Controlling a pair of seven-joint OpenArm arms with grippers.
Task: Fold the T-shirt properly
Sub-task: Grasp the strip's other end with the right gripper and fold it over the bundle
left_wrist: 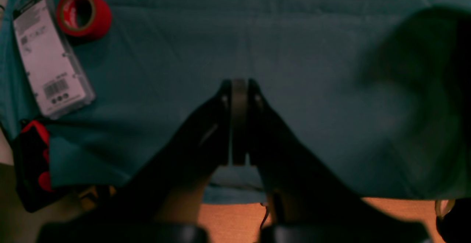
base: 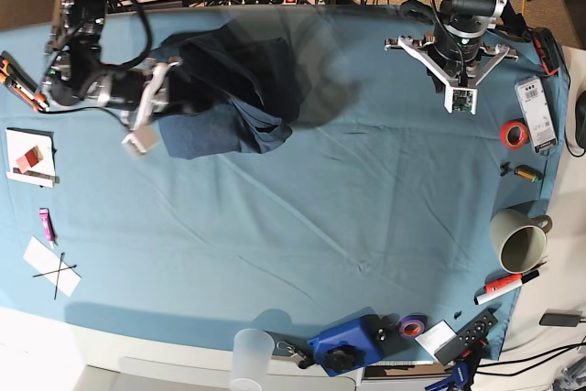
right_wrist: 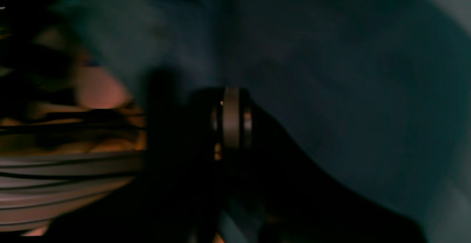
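The dark navy T-shirt (base: 233, 98) lies bunched at the back left of the teal table cloth (base: 320, 226), smeared by motion toward the right. At its left edge my right gripper (base: 168, 80) is shut on the cloth. In the right wrist view the pads (right_wrist: 232, 118) are pressed together, and blurred navy T-shirt (right_wrist: 331, 88) fabric fills the middle and right of the picture. My left gripper (base: 461, 98) hangs at the back right, well clear of the shirt. In the left wrist view the left gripper (left_wrist: 239, 84) is shut on nothing, above the bare table cloth (left_wrist: 294, 51).
A red tape roll (left_wrist: 84, 13) (base: 513, 133) and a packaged item (left_wrist: 51, 55) (base: 534, 125) lie by the right edge. A mug (base: 517, 240), a marker and a blue tool (base: 343, 345) sit front right. A clear cup (base: 252, 354) stands at the front edge. Cards (base: 27, 153) lie left.
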